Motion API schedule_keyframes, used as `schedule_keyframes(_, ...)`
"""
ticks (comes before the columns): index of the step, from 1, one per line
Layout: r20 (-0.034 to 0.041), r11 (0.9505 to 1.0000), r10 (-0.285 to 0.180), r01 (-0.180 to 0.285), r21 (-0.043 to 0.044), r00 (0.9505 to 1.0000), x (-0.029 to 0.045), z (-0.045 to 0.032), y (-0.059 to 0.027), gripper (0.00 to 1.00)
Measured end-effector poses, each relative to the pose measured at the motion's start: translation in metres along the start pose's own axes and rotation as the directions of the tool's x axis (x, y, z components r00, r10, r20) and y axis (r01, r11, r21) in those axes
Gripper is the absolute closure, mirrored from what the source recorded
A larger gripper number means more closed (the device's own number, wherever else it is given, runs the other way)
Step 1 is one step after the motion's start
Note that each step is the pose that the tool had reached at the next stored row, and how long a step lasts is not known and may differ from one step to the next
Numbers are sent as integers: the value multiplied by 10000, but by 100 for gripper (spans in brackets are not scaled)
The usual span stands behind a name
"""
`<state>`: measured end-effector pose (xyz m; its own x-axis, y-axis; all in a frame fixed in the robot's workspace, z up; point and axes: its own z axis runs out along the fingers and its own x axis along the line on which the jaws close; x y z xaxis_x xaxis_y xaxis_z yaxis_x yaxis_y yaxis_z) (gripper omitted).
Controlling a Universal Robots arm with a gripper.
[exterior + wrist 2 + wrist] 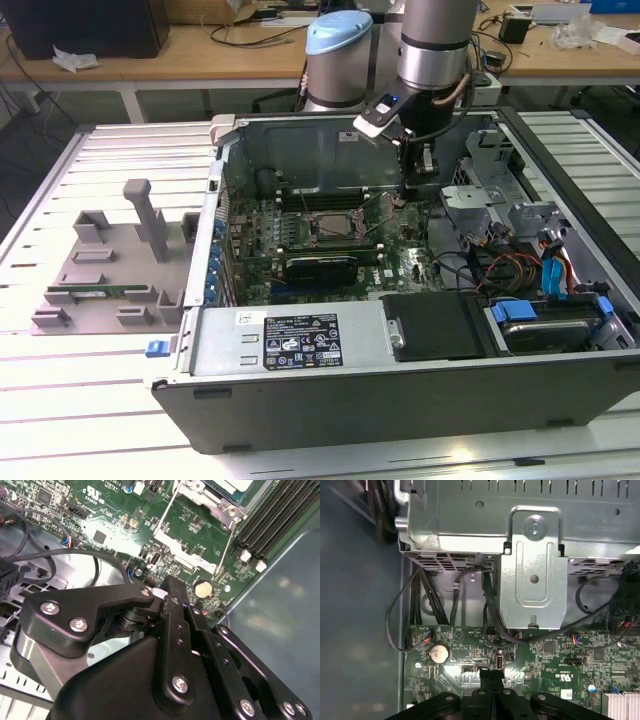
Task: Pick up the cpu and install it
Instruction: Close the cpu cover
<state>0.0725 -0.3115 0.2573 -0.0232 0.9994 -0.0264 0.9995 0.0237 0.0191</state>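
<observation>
An open computer case (300, 345) lies on the table with its green motherboard (400, 262) facing up. The cpu (234, 485) shows as a pale silver square lying in the socket, inside the raised metal socket frame (200, 497). Thin lever rods (227, 542) run beside the frame. My gripper (417, 186) hangs inside the case towards the exterior view's right of the socket (335, 222). Both wrist views show its black fingertips (170, 587) (491, 674) pressed together with nothing between them, above the board's edge near a round coin battery (439, 653).
A silver drive cage (535, 555) and black cables (490, 605) sit close beyond the fingers. Memory slots (280, 515) run beside the socket. A grey parts fixture (110, 270) lies on the table at the exterior view's left. Mostly black, red and orange cables (555, 275) fill the case's right.
</observation>
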Motion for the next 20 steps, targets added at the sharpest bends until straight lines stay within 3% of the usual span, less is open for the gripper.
schedule_keyframes(3,0,10000,-2,2,68,10000,1,74,3,89)
schedule_keyframes(5,-4,9998,-5,5,191,10000,4,160,1,89)
schedule_keyframes(14,-2,9998,-5,5,195,10000,7,166,-76,89)
schedule_keyframes(20,-3,9999,-4,4,162,10000,10,163,-225,89)
